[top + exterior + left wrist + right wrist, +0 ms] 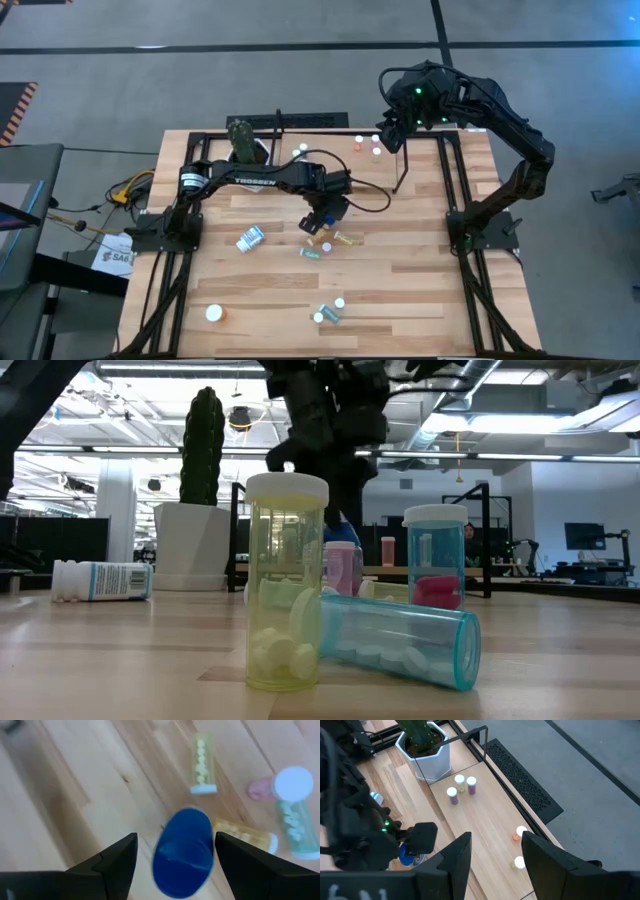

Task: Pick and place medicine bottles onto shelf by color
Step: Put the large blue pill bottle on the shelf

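Observation:
A rounded blue bottle is raised above the tabletop near the middle of the table. My left gripper holds it, pointing steeply down. One finger stands on each side of the bottle, gripping it. The high view shows this gripper at the table's centre. Close by lie a yellow bottle, an amber one and a teal one, and a pink one stands upright. My right gripper is open, high above the shelf's right end, where small bottles stand.
A white pot with a cactus stands on the table, just left of the shelf. A white labelled bottle lies left of centre. More bottles sit near the front edge. Black frame rails run along both table sides.

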You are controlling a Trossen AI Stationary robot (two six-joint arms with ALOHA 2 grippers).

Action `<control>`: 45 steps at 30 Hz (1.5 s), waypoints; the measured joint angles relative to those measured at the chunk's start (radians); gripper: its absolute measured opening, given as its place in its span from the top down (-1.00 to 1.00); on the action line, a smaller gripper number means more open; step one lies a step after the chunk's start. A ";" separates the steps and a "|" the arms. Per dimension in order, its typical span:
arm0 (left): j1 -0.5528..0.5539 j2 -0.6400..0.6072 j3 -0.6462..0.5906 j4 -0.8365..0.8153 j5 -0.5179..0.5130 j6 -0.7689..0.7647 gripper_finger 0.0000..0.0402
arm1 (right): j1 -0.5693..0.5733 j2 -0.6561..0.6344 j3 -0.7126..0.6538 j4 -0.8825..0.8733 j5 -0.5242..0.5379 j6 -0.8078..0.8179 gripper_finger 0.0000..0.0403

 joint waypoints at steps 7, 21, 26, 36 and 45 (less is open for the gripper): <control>0.007 0.000 -0.077 0.059 -0.005 0.000 -0.26 | 0.000 0.000 0.000 0.000 0.000 0.000 0.03; 0.007 0.000 -0.104 0.092 -0.070 0.004 0.22 | 0.000 0.000 0.000 0.000 0.000 0.000 0.03; 0.007 0.002 -0.083 0.062 -0.076 0.002 0.21 | 0.000 0.000 0.000 0.000 0.000 0.000 0.03; 0.035 0.003 0.095 -0.016 -0.159 0.026 0.16 | 0.000 0.000 0.000 0.000 0.000 0.000 0.03; 0.152 0.003 0.147 -0.030 -0.152 0.152 0.15 | 0.000 0.000 0.000 0.000 0.000 0.000 0.03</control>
